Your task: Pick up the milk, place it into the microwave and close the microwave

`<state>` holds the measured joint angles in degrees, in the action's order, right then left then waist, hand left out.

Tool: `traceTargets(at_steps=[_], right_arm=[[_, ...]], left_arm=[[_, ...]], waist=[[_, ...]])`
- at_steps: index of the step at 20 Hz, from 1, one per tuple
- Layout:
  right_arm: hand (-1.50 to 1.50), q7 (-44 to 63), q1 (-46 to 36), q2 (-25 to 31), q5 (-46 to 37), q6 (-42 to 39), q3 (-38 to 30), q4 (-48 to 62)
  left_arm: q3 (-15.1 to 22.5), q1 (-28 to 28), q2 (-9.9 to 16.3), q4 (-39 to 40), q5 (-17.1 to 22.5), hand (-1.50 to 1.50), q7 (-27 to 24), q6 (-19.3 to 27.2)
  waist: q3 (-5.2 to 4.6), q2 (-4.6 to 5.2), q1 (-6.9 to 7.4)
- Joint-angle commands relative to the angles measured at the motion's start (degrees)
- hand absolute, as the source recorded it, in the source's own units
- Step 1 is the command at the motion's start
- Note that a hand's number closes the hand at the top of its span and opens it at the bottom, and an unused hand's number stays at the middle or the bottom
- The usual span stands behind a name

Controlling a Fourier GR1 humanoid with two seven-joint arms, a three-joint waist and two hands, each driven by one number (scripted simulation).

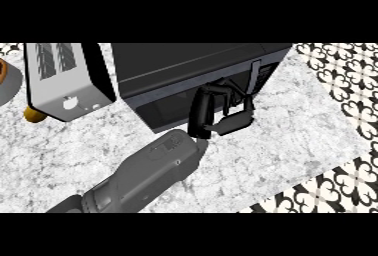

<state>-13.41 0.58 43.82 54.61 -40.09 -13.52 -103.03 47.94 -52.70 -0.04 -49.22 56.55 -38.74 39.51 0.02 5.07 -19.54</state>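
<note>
The black microwave (192, 62) stands at the back middle of the counter, its dark door (166, 107) facing me and looking closed, with the vertical handle (255, 75) on its right side. My left hand (210, 112) rests against the door's front near the handle, fingers bent and curling over to the right, thumb spread to the right, holding nothing. Its grey forearm (148, 170) comes in from the lower left. No milk shows anywhere in the view. My right hand does not show.
A silver toaster (63, 75) stands left of the microwave, with a small orange-brown object (31, 114) at its near corner. A grey round dish (6, 82) is cut off by the left edge. The marble counter (295, 140) ends at the right over patterned floor (347, 75).
</note>
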Motion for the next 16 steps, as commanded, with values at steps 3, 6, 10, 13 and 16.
traceTargets(at_steps=[3, 6, 10, 13, 16], right_arm=[[-1.5, 1.07, 0.21, 1.65, 2.14, -1.8, 0.33, 0.68], [-1.5, 1.14, 0.1, 1.95, 2.89, -2.25, 0.29, 0.8], [-1.5, 1.62, 0.0, 2.55, 4.18, -2.32, 0.39, 0.98], [-1.5, 1.58, -0.63, 3.24, 5.02, -2.49, -0.21, 0.72], [-1.5, 1.93, -0.87, 3.95, 4.98, -3.51, 0.02, 0.93]], left_arm=[[-2.56, -3.3, 0.04, 5.85, 2.01, 1.5, 0.39, -1.31], [-2.45, -3.29, 0.04, 5.62, 2.76, 1.5, -0.48, -0.75], [-2.25, -3.75, 0.04, 6.08, 3.43, 1.5, -0.58, -1.18], [-2.29, -3.8, 0.04, 6.17, 4.08, 1.5, -1.03, -1.15], [-1.2, -3.75, 0.04, 6.49, 4.38, 1.5, -1.46, -1.72]], waist=[[-0.03, 1.0, -0.29], [0.0, 0.86, -0.67], [-0.05, 0.95, -0.62], [-0.1, 0.75, -0.73], [0.0, 1.02, -0.57]])
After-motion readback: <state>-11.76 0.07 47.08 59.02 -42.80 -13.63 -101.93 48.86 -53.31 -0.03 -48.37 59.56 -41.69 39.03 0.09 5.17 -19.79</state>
